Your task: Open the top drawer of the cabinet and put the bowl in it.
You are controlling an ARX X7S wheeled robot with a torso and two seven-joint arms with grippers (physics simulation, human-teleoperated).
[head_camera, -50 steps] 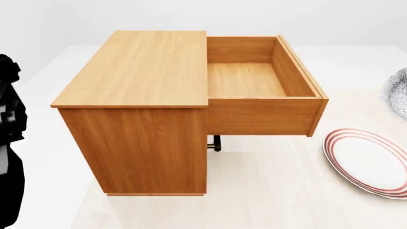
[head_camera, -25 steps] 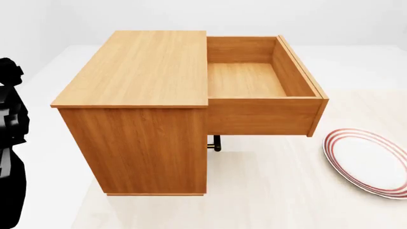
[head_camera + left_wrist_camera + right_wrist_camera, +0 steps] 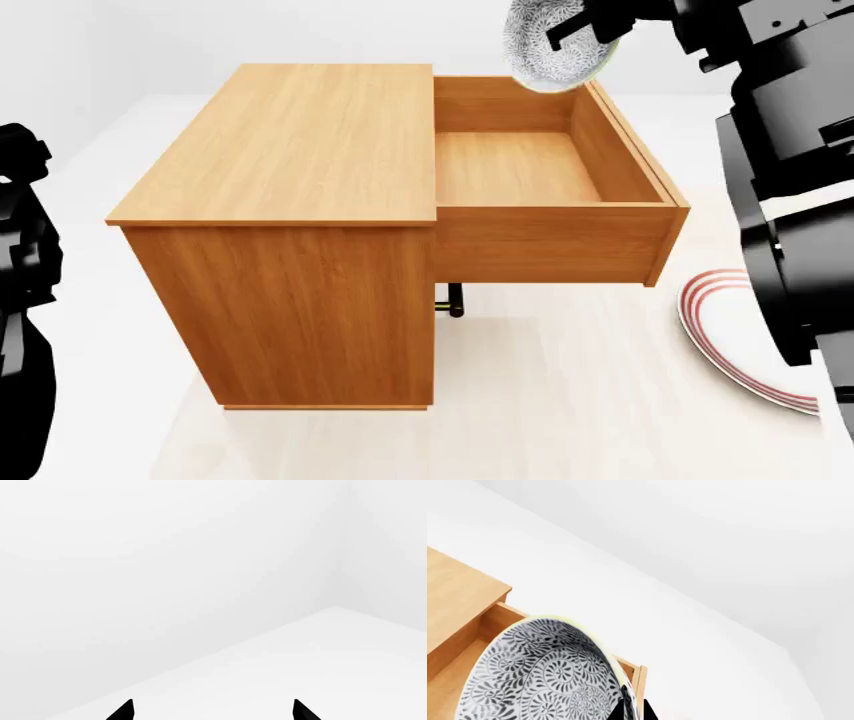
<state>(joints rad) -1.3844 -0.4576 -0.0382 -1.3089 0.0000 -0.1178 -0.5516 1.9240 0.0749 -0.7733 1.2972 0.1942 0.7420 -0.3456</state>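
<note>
The orange-brown cabinet [image 3: 287, 200] stands in the middle of the head view. Its top drawer [image 3: 534, 170] is pulled out to the right and is empty. My right gripper [image 3: 587, 28] is shut on the rim of the speckled bowl [image 3: 550, 45] and holds it tilted in the air above the drawer's far end. In the right wrist view the bowl [image 3: 540, 675] fills the lower left, with the gripper [image 3: 632, 711] pinching its rim above the drawer [image 3: 487, 630]. My left gripper [image 3: 212, 711] is open and empty, facing blank white surface. The left arm [image 3: 20, 300] stays at the left edge.
A red-ringed white plate [image 3: 727, 345] lies on the pale table right of the cabinet, partly behind my right arm [image 3: 794, 180]. A black handle [image 3: 451, 300] of a lower drawer shows under the open drawer.
My right arm has swung into view from the right, carrying the bowl up and left to above the open drawer. The left arm has barely moved.
</note>
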